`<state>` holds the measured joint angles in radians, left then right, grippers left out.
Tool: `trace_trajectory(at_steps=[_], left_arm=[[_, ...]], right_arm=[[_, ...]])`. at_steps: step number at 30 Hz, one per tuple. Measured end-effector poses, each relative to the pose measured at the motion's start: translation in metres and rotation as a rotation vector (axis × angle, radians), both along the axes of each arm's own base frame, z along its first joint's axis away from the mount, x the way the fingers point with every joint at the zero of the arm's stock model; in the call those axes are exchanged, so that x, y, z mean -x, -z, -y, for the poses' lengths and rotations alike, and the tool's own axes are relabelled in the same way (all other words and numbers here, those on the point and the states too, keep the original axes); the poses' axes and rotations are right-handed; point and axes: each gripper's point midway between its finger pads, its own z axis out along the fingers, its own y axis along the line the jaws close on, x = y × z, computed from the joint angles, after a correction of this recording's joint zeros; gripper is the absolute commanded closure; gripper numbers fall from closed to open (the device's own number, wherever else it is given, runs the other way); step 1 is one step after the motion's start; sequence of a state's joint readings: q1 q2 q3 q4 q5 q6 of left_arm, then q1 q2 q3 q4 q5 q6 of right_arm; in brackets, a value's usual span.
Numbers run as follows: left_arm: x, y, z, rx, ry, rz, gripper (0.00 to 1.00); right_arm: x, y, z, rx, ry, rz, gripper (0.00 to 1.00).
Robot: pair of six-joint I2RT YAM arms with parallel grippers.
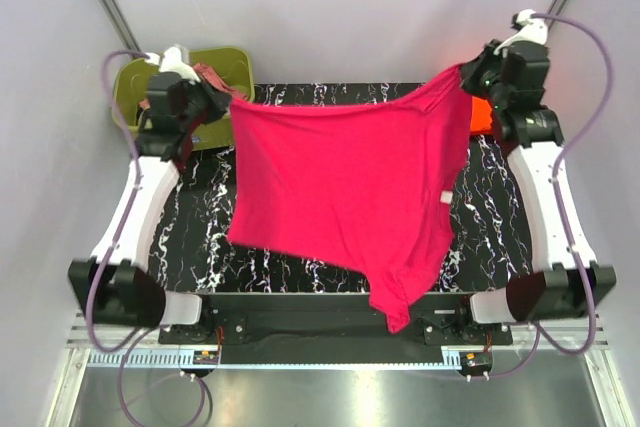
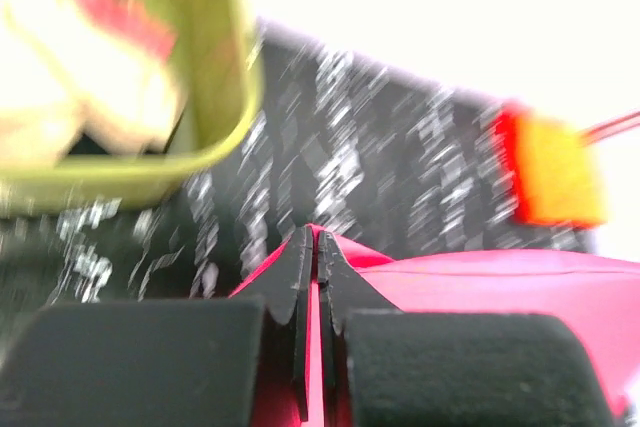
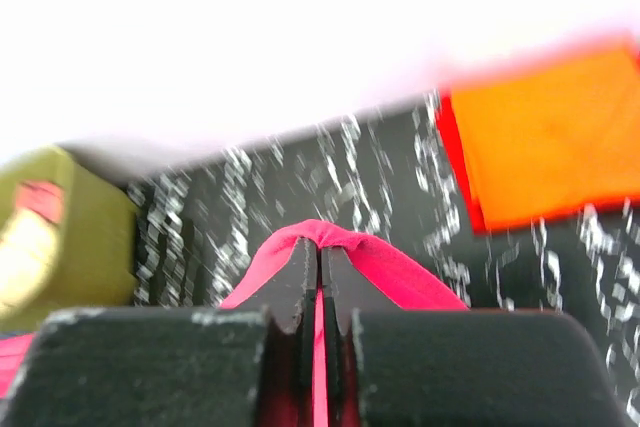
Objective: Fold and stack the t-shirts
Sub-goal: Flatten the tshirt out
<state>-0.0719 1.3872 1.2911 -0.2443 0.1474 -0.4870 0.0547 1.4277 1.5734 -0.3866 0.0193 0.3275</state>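
Observation:
The hot pink t-shirt (image 1: 345, 182) hangs stretched in the air between both arms above the black marbled table (image 1: 200, 237). My left gripper (image 1: 222, 100) is shut on its left top corner; the left wrist view shows pink cloth (image 2: 480, 287) pinched between the closed jaws (image 2: 314, 237). My right gripper (image 1: 470, 75) is shut on its right top corner, with a pink fold (image 3: 340, 242) over the closed jaws (image 3: 320, 247). The orange-red t-shirt (image 1: 481, 113) lies folded on the table at the back right, mostly hidden behind the right arm; it also shows in the right wrist view (image 3: 545, 137) and the left wrist view (image 2: 555, 172).
An olive-green plastic tub (image 1: 215, 72) with cloth inside stands at the back left, close to the left gripper; it also shows in the left wrist view (image 2: 215, 77) and the right wrist view (image 3: 85, 237). Grey walls enclose the table.

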Motion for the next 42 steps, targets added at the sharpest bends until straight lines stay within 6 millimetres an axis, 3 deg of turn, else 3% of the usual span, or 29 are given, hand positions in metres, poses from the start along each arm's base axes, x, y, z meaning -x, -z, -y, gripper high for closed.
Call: trace_trajectory(at_steps=[2, 6, 9, 12, 16, 19, 24, 30, 34, 37, 39, 42], left_arm=[[0.011, -0.046, 0.001, 0.023, 0.001, 0.103, 1.0], [0.055, -0.156, -0.001, 0.059, 0.005, 0.351, 1.0], [0.1, -0.231, -0.003, 0.074, 0.015, 0.54, 1.0], [0.153, -0.288, -0.006, 0.083, 0.024, 0.698, 1.0], [0.215, -0.338, -0.01, 0.088, 0.028, 0.852, 1.0], [0.249, -0.363, -0.014, 0.09, 0.024, 0.929, 1.0], [0.3, -0.394, -0.02, 0.092, 0.009, 1.031, 1.0], [0.327, -0.4, -0.037, 0.068, -0.066, 1.072, 1.0], [0.296, -0.369, -0.045, 0.03, -0.128, 0.983, 1.0], [0.239, -0.317, -0.044, -0.012, -0.156, 0.83, 1.0], [0.194, -0.262, -0.042, -0.054, -0.163, 0.674, 1.0], [0.136, -0.175, -0.04, -0.116, -0.172, 0.452, 1.0]], right_arm=[[0.016, -0.038, 0.001, 0.006, -0.004, 0.09, 1.0], [0.063, -0.113, 0.004, 0.022, -0.01, 0.281, 1.0], [0.115, -0.17, 0.007, 0.028, -0.011, 0.442, 1.0], [0.173, -0.22, 0.006, 0.028, -0.028, 0.606, 1.0], [0.248, -0.271, 0.004, 0.021, -0.058, 0.801, 1.0], [0.294, -0.299, 0.001, 0.011, -0.087, 0.916, 1.0], [0.342, -0.326, -0.005, -0.006, -0.136, 1.027, 1.0], [0.36, -0.334, -0.009, -0.021, -0.168, 1.064, 1.0], [0.346, -0.325, -0.011, -0.029, -0.176, 1.029, 1.0], [0.313, -0.303, -0.014, -0.044, -0.179, 0.948, 1.0], [0.28, -0.277, -0.016, -0.056, -0.181, 0.859, 1.0], [0.223, -0.218, -0.019, -0.074, -0.178, 0.688, 1.0]])
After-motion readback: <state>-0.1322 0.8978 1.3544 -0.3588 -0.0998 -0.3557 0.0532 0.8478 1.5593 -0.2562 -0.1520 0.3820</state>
